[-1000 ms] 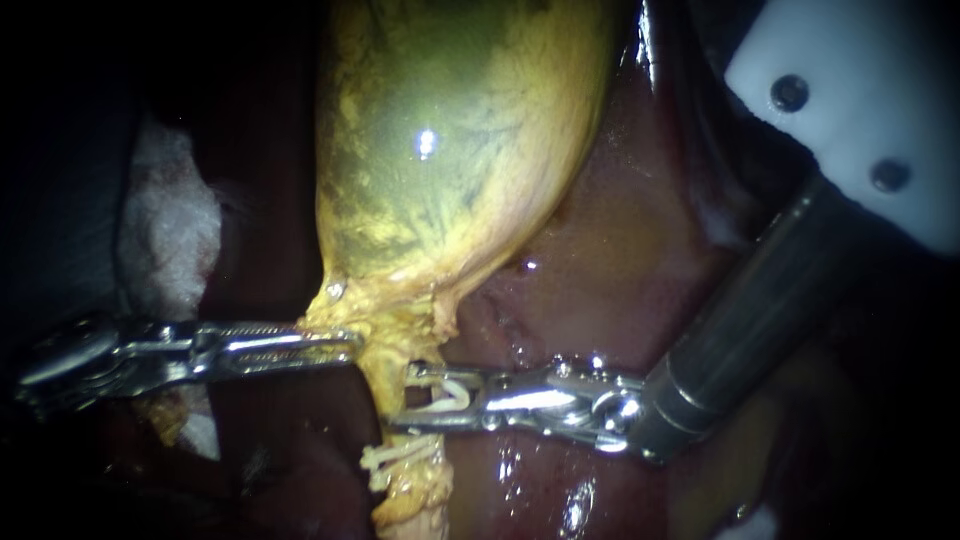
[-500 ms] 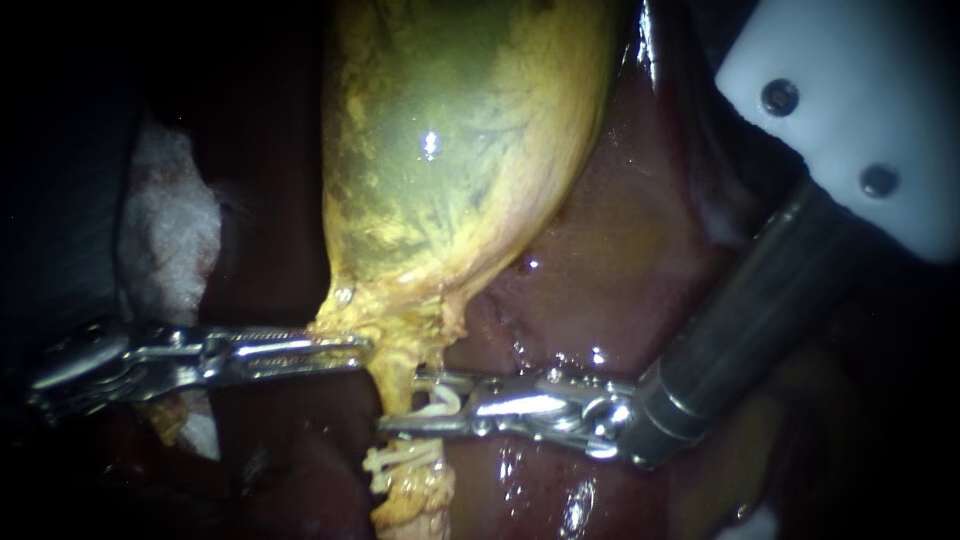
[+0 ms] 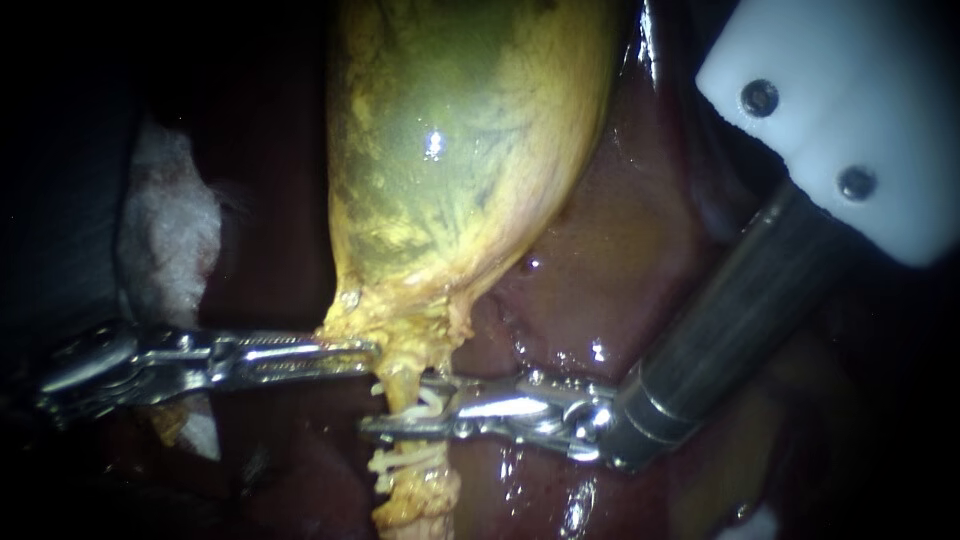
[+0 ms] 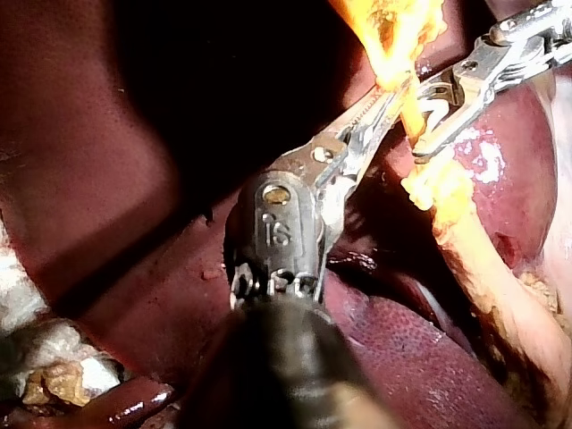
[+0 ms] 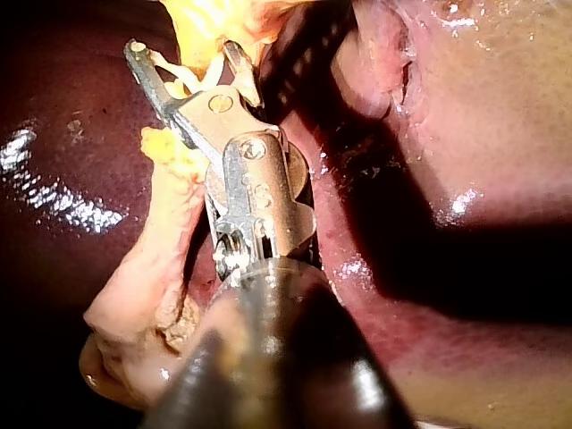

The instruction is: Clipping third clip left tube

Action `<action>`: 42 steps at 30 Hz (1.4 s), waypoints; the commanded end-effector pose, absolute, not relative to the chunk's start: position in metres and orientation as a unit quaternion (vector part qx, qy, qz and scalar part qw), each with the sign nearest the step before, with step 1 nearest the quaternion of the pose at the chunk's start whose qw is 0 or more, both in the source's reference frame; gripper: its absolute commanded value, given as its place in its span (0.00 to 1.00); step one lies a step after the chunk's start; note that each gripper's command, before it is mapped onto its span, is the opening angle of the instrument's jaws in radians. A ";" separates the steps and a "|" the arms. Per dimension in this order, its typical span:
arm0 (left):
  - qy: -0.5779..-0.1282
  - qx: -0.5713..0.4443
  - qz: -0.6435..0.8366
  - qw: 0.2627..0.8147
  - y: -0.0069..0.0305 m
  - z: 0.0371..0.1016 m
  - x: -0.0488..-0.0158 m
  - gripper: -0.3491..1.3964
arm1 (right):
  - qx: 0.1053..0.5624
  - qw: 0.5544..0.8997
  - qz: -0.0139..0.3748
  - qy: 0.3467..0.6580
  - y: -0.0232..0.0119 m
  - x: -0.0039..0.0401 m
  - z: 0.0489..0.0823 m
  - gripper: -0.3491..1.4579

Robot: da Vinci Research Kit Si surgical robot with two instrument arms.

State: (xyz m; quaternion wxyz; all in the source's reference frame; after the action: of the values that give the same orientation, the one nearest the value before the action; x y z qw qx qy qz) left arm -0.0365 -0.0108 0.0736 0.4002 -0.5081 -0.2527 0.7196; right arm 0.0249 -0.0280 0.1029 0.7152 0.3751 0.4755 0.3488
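The yellow-green gallbladder (image 3: 450, 150) narrows down into a thin yellow tube (image 3: 398, 385). My left instrument (image 3: 340, 350) comes in from the left, its jaws shut on the yellow tissue at the gallbladder's neck (image 3: 400, 335). My right instrument (image 3: 400, 405) reaches across the tube from the right. Its jaws stand apart, one on each side of the tube, and hold a white clip (image 3: 430, 403). Another white clip (image 3: 405, 460) sits on the tube just below. The left wrist view shows my left instrument (image 4: 380, 103) at the yellow tissue. The right wrist view shows my right instrument (image 5: 183, 58) with the clip.
Dark red liver (image 3: 620, 260) lies behind and to the right of the gallbladder. White gauze (image 3: 170, 240) sits at the left. A white block with two screws (image 3: 850, 130) fills the upper right, above the right instrument's shaft (image 3: 720, 320).
My right instrument has slid left, so its jaws reach further across the tube. My left instrument's jaws have shifted slightly right and down, and the tissue under the neck looks more stretched.
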 end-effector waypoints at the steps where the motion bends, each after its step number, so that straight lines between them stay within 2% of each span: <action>1: -0.253 -0.508 0.720 0.400 -0.0108 0.0736 -0.0365 0.00 | 0.376 0.714 0.351 0.475 -0.0280 0.0249 0.1029 0.46; 7: -0.253 -0.508 0.720 0.400 -0.0108 0.0736 -0.0365 0.00 | 0.384 0.708 0.361 0.470 -0.0281 0.0246 0.1029 0.38; 9: -0.253 -0.508 0.720 0.400 -0.0108 0.0735 -0.0365 0.00 | 0.386 0.706 0.365 0.468 -0.0281 0.0244 0.1029 0.31; 14: -0.253 -0.508 0.720 0.400 -0.0108 0.0735 -0.0365 0.00 | 0.393 0.700 0.375 0.463 -0.0281 0.0239 0.1028 0.06; 16: -0.253 -0.508 0.720 0.400 -0.0108 0.0735 -0.0365 0.00 | 0.394 0.698 0.380 0.461 -0.0281 0.0238 0.1028 0.01; 42: -0.253 -0.508 0.720 0.400 -0.0108 0.0735 -0.0365 0.00 | 0.397 0.695 0.384 0.459 -0.0280 0.0236 0.1028 0.00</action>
State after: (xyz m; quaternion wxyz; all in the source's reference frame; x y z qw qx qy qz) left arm -0.0365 -0.0108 0.0735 0.3997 -0.5082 -0.2532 0.7196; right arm 0.0236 -0.0280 0.1028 0.6954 0.3973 0.4589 0.3846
